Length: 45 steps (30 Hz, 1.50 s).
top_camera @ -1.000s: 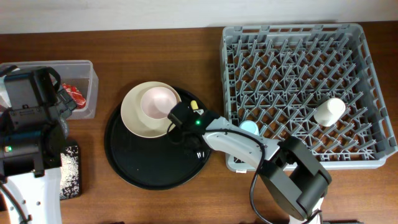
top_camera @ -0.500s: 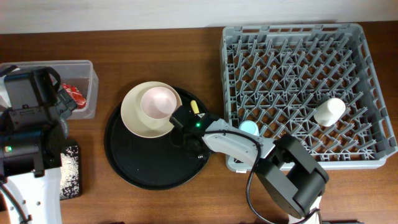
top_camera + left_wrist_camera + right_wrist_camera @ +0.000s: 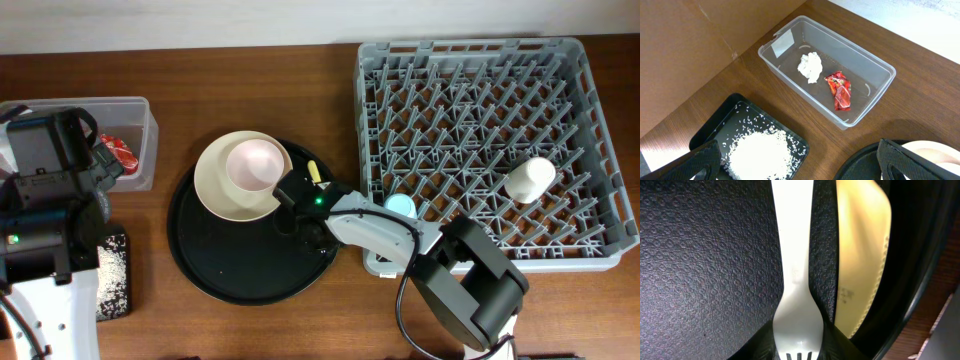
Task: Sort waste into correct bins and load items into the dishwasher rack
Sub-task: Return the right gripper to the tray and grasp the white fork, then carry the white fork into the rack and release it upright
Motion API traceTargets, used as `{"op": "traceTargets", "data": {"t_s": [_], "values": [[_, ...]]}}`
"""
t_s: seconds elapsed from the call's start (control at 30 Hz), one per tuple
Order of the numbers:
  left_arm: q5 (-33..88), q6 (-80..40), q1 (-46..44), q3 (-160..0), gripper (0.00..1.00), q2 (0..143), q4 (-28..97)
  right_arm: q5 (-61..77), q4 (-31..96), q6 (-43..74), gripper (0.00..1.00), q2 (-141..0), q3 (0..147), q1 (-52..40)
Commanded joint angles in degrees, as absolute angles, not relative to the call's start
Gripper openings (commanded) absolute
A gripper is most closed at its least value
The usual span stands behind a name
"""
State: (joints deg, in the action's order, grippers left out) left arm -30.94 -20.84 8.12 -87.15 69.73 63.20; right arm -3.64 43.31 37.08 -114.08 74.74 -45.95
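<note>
- The right gripper (image 3: 799,349) is clamped on the white fork (image 3: 794,275), its fingers pressing both sides of the fork's head.
- The fork lies on the round black tray (image 3: 230,272) at 3 o'clock, beside the cream plate (image 3: 213,188).
- The left gripper (image 3: 800,161) hangs with its fingers wide apart.
- In the left wrist view the clear tub (image 3: 876,87) at 12 o'clock holds a white tissue (image 3: 810,66) and a red wrapper (image 3: 839,90).
- Rice (image 3: 757,152) fills the black bin (image 3: 715,131) at 7 o'clock.

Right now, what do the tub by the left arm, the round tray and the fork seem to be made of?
The tub looks like clear, glossy plastic: one sees straight through its walls. The tray is black and matte, probably plastic: its surface is finely pebbled. The fork seems to be smooth, pale plastic with a soft sheen: it is thin and looks moulded in one piece.
</note>
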Motion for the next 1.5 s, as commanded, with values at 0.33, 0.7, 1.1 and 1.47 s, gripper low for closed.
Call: {"op": "traceTargets", "data": {"t_s": [0.33, 0.7, 1.1, 1.47], "values": [[-31.8, -21.6, 8.3, -87.6, 0.99, 69.4, 63.1, -3.4, 47.8, 36.5, 0.39, -114.5, 80.0, -46.5], [-31.8, -21.6, 8.3, -87.6, 0.99, 69.4, 63.1, -2.5, 43.6, 36.5, 0.79, -115.9, 75.4, -46.5], [-31.8, -21.6, 8.3, -87.6, 0.99, 69.4, 63.1, -1.5, 43.7, 36.5, 0.38, -115.9, 75.2, -46.5], [-31.8, -21.6, 8.3, -87.6, 0.99, 69.4, 63.1, -1.6, 46.0, 36.2, 0.26, -113.6, 78.2, -46.5]]}}
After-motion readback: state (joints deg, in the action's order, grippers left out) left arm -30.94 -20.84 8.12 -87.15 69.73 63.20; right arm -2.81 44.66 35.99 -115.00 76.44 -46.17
